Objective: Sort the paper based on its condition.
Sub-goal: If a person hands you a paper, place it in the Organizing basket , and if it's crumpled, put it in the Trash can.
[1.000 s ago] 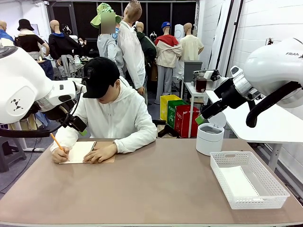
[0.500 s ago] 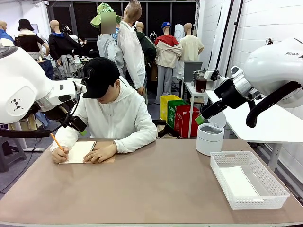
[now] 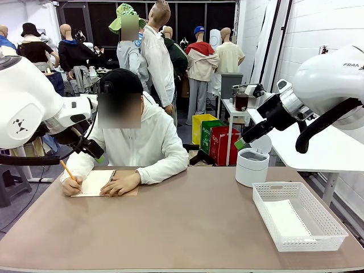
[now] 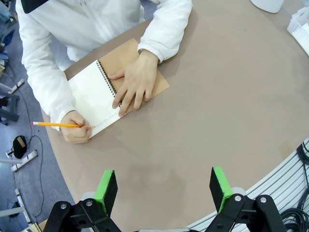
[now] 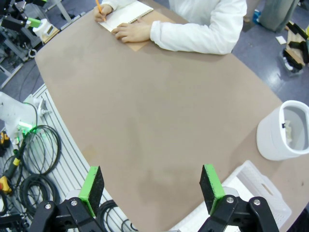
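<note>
Table in the front view, read as a clock face: 6 o'clock at the robot's edge, 12 o'clock at the person's.

Paper: one white sheet, flat on the floor of the white mesh basket at 4 o'clock, near the table's edge. Well apart from both grippers.

White round bin at 2 o'clock, just beyond the basket, top open. Small white scrap against its inner wall.

Spiral notebook at 10 o'clock, open to a white page, brown card cover showing on the 3 o'clock side. One hand of the person at the page's outer edge, gripping a yellow pencil, tip on the page. Other hand flat across the spiral binding and the cover.

Left gripper: raised above the table toward 9 o'clock. Pincer apart, nothing between the green pads, bare tabletop below. Notebook and both hands at 11 o'clock in the left wrist view.

Right gripper: raised over the 3 o'clock side, above the bin. Pincer wide apart, nothing held. Basket rim at 5 o'clock in the right wrist view, bin at 3 o'clock.
</note>
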Tool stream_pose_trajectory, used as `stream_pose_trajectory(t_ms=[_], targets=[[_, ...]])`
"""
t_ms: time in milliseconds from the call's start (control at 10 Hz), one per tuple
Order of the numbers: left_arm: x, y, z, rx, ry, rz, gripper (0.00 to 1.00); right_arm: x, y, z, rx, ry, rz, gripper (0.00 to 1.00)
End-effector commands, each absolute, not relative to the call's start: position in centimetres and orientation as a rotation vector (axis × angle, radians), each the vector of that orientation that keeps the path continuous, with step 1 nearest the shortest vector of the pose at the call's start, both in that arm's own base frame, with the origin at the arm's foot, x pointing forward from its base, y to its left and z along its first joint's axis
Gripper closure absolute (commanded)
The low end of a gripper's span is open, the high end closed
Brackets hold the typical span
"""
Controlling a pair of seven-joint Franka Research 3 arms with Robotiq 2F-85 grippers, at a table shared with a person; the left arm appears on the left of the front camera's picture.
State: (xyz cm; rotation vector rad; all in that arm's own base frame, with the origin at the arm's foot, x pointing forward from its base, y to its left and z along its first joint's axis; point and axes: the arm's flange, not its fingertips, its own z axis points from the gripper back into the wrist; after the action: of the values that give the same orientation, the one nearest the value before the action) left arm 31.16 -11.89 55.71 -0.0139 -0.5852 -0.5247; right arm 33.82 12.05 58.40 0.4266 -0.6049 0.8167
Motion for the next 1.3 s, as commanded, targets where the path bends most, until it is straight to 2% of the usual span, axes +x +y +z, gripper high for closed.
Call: stream_pose_trajectory(t_ms=[0, 1200], targets=[[31.20, -11.80, 55.72, -0.022, -0.589, -0.522, 0.00, 33.78, 12.36, 58.44, 0.420, -0.613, 0.799, 0.00], [31.20, -11.80, 55.72, -0.022, -0.589, -0.522, 0.00, 33.78, 12.36, 58.44, 0.420, -0.613, 0.799, 0.00]])
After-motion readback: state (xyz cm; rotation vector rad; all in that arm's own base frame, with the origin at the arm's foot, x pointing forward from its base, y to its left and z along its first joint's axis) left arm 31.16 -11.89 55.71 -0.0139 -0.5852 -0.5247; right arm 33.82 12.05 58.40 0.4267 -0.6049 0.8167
